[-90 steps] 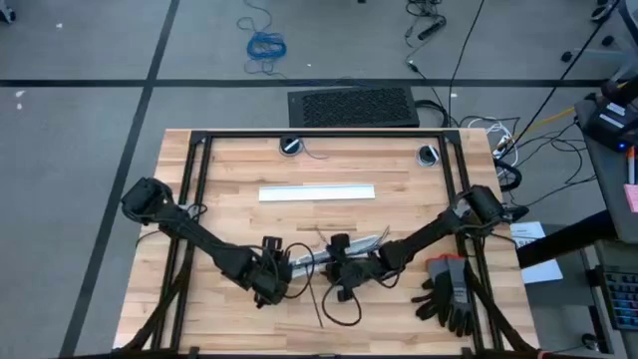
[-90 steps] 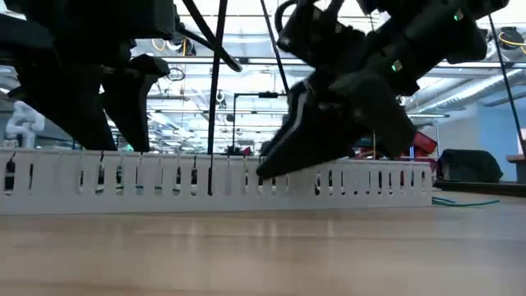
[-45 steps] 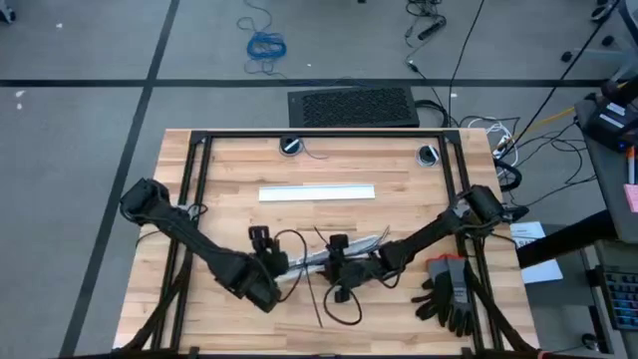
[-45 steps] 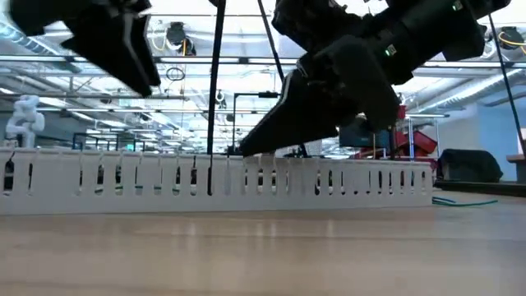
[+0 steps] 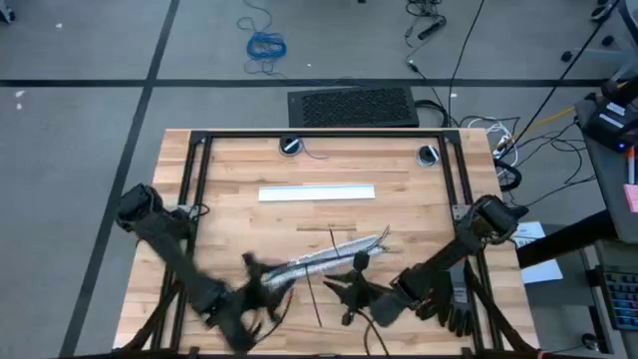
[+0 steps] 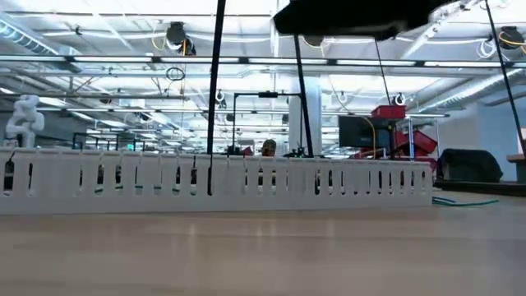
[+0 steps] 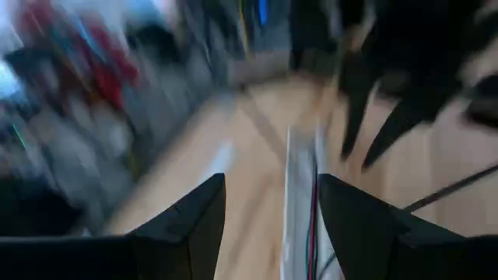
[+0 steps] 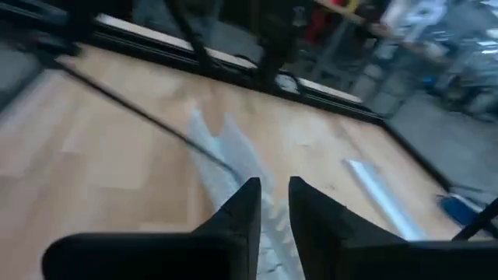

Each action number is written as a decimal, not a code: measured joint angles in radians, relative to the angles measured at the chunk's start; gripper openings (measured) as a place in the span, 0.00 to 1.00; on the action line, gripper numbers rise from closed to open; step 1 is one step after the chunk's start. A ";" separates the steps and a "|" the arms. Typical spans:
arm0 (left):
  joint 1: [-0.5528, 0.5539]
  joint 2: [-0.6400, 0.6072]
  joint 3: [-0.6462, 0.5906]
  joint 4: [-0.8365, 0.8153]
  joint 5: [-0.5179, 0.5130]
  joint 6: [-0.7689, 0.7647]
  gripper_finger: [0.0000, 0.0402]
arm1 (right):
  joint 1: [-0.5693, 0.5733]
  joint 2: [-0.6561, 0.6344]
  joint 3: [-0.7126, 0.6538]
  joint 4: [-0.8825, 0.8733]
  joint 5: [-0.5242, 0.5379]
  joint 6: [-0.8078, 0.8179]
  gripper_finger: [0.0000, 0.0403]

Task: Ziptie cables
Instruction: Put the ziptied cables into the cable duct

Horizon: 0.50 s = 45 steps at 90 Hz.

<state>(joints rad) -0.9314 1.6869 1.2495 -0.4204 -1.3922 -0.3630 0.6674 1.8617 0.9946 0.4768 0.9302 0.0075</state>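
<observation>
The cables (image 5: 324, 257), a pale grey bundle, lie slantwise on the wooden table (image 5: 399, 179) and show in both wrist views (image 7: 299, 210) (image 8: 233, 159). One thin dark ziptie (image 5: 312, 297) lies by the bundle's near-left end; another (image 5: 334, 241) crosses it farther back. My left gripper (image 5: 257, 281) hovers open near the bundle's left end, with the cables ahead between its fingers (image 7: 272, 183). My right gripper (image 5: 339, 299) is on the near side of the bundle, with a narrow gap between its fingertips (image 8: 274, 187) and nothing in it.
A white slotted strip (image 5: 317, 192) lies across the table's far half and fills the low view (image 6: 214, 181). Black gloves (image 5: 449, 299) lie at the near right under the right arm. A dark thin loop (image 5: 371, 334) shows by the near edge.
Both grippers have pulled back from the cables toward the table's near edge and risen, leaving the low view upward. The left one was lifted first. The bundle now lies free on the table, stretched out between where the two grippers were.
</observation>
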 joint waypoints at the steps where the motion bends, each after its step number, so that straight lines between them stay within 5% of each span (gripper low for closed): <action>1: -0.009 -0.005 0.000 0.001 -0.015 0.012 0.51 | 0.000 -0.010 -0.007 -0.004 -0.003 0.008 0.14; 9: -0.050 -0.057 0.001 -0.126 -0.100 -0.092 0.51 | -0.005 -0.119 -0.088 -0.010 -0.028 0.058 0.14; 25: -0.040 -0.117 -0.085 -0.491 -0.061 -0.648 0.51 | 0.013 -0.392 -0.359 0.046 -0.056 0.178 0.14; 35: -0.020 -0.097 -0.214 -0.325 -0.046 -0.695 0.51 | 0.018 -0.491 -0.564 0.257 -0.140 0.281 0.14; 45: -0.004 -0.051 -0.353 0.083 0.030 -0.545 0.51 | 0.037 -0.471 -0.724 0.525 -0.224 0.399 0.14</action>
<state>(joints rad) -0.9352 1.6355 0.8964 -0.3378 -1.3621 -0.9075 0.7042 1.3907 0.2710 1.0017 0.7058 0.4061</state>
